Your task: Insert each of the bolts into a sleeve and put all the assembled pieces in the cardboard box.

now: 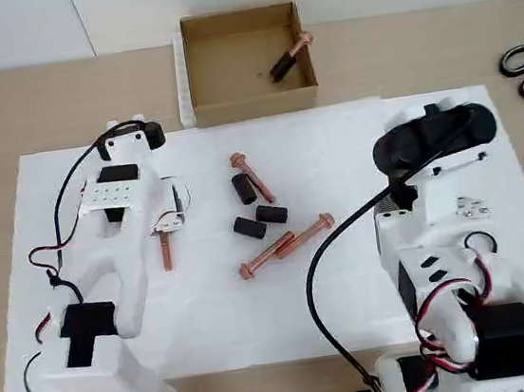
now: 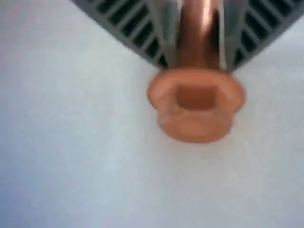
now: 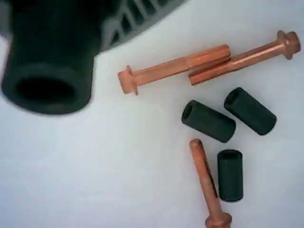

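From above, the left fingers clamp a copper bolt lying in line with them; the left wrist view shows its head beyond their tips, shank cropped; the right wrist view, half-hidden right fingers holding a black sleeve, bore camera-ward.

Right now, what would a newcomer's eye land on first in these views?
Each arm holds half of a pair: a copper bolt clamped in the left jaws just over the white sheet, and a black sleeve in the right jaws. Between the arms, three loose bolts and three sleeves lie clustered. One assembled piece lies in the box at the table's far side.
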Robot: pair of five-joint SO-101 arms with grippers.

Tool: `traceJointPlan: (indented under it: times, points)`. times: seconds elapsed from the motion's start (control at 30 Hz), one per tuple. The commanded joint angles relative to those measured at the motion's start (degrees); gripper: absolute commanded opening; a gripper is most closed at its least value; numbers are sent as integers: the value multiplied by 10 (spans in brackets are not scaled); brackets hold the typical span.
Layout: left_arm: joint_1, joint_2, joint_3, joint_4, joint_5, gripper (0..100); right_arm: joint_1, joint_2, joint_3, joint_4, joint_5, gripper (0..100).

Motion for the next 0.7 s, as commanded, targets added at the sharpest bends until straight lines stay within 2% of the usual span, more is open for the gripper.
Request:
traceJointPlan:
  times: [0.0,0.17,0.53,0.67]
  points:
    - [2,3,-16,-29,-2,6,-1,-3,-2,-11,5,4]
    - [-2,-4,-34,-17,-1,6,-1,-4,-2,-14,6,4]
    - [-2,-4,-290,270,-4,6,-2,-7,-2,-11,7,4]
    - [4,-4,-340,340,-2,6,-2,-7,10,-9,7,4]
